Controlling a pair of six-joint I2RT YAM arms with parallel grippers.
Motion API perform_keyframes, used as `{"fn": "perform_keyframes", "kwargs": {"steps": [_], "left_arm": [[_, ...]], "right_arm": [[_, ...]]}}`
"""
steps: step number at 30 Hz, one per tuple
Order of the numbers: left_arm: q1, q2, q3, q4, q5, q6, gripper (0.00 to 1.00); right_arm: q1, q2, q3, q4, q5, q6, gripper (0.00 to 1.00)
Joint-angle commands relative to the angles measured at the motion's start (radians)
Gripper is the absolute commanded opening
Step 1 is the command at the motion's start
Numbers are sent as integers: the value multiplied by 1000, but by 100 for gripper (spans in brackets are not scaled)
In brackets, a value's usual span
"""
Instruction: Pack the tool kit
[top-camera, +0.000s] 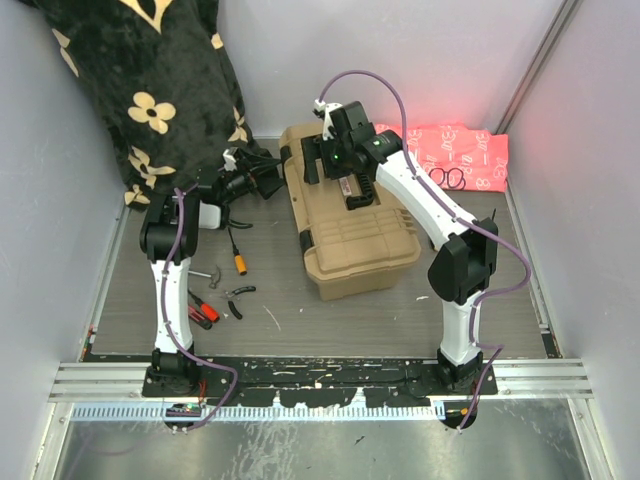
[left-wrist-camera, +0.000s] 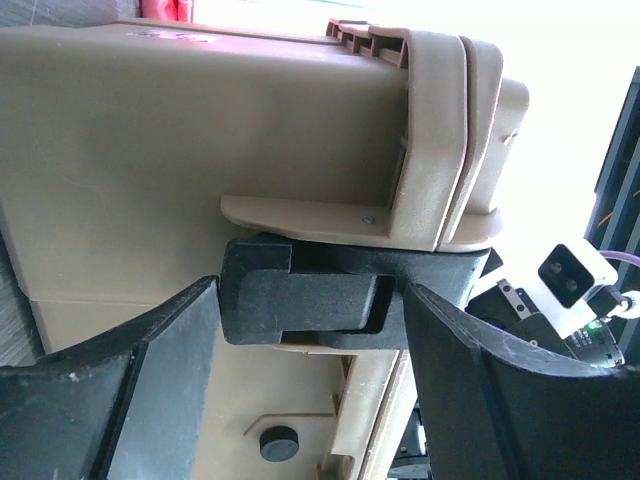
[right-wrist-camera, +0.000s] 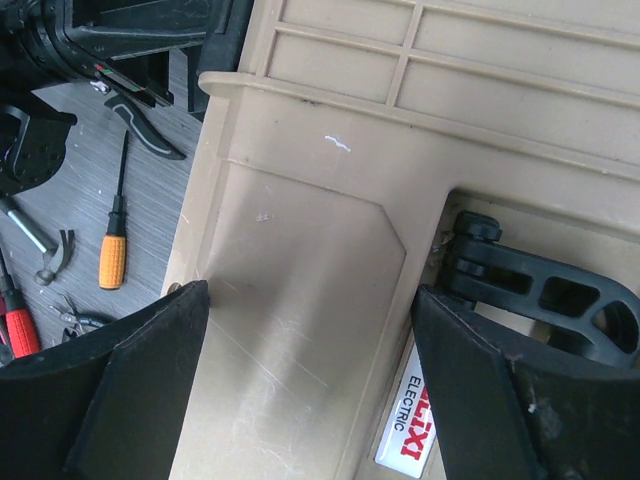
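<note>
Left gripper (left-wrist-camera: 310, 300) open astride the toolbox (left-wrist-camera: 200, 130) latch (left-wrist-camera: 300, 310), right gripper (right-wrist-camera: 310, 295) open over the lid (right-wrist-camera: 500, 60): I centre squarely before squeezing.

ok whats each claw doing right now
left claw: open, fingers either side of the toolbox's black latch
right claw: open, empty, over the toolbox lid

Your count: one box, a handful of loose tools, two cloths.

You have one tan hard-plastic rectangular toolbox (top-camera: 345, 215), one orange-handled screwdriver (top-camera: 240, 262) and one small grey metal hammer (top-camera: 205, 273). There are two pairs of black-handled pliers (top-camera: 238, 297), the second pair (right-wrist-camera: 148, 122) clear only in your right wrist view. Two red handles (top-camera: 200, 312) lie together; whether they are one tool or two you cannot tell. You also have one black floral blanket (top-camera: 150, 90) and one pink patterned cloth (top-camera: 465, 155).
</note>
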Motion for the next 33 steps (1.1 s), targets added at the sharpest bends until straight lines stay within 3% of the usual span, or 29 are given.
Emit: {"fn": "perform_keyframes", "kwargs": {"steps": [1,33], "left_arm": [[28,-218,123,229,-67,-109,71],[79,-355,80,229,-65,-163,69]], "right_arm": [[46,176,-99,-220,-105,-18,85],[39,212,-176,-233,-60,22,84]]}}
